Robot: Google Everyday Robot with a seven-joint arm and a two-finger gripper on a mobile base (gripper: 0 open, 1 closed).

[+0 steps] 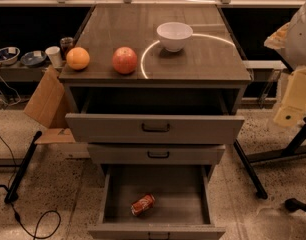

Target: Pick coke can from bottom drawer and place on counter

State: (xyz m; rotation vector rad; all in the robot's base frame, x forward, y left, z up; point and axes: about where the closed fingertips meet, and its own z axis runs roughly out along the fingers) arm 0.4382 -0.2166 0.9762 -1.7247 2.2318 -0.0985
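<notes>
Dim; counter point(208, 59) glare, seemingly overhead.

We see the counter point(118, 19), a dark wood-grain top with a bright curved reflection. Near its front edge sit an orange point(78, 58) at the left corner and an apple point(125, 60) beside it, apart. A white bowl point(174, 36) stands farther back, right of centre. The gripper point(291, 101) hangs beyond the counter's right side.
</notes>
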